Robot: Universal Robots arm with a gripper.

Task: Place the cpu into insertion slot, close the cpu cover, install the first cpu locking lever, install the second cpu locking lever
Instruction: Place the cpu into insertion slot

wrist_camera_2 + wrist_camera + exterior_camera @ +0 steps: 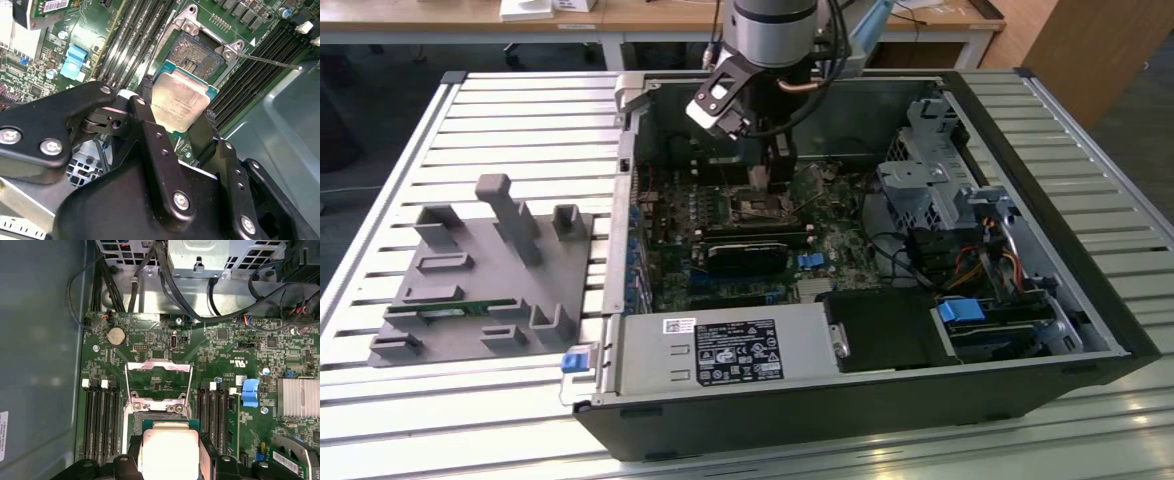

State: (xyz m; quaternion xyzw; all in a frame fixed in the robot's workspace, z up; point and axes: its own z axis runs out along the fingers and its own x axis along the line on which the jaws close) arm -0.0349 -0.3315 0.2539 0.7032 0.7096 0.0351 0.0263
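My gripper [177, 111] is shut on the cpu [181, 101], a flat square chip with a dull silver top and a green rim, held by two opposite edges between black fingers [144, 94]. The cpu [169, 452] hangs just above the insertion slot [196, 54], offset toward one side of it, so part of the brownish pin field shows. The cpu cover [159, 366] stands swung open beyond the slot. A thin locking lever [270, 61] sticks out beside the socket. In the exterior view the gripper [771, 165] reaches down into the open computer case over the slot [758, 208].
Long black memory slots [102, 422] flank the socket on both sides. A blue connector [250, 392] and a finned heatsink [299, 397] sit nearby. Cables and a drive cage [941, 185] fill the exterior view's right. A grey fixture [480, 270] lies outside the case on the slatted table.
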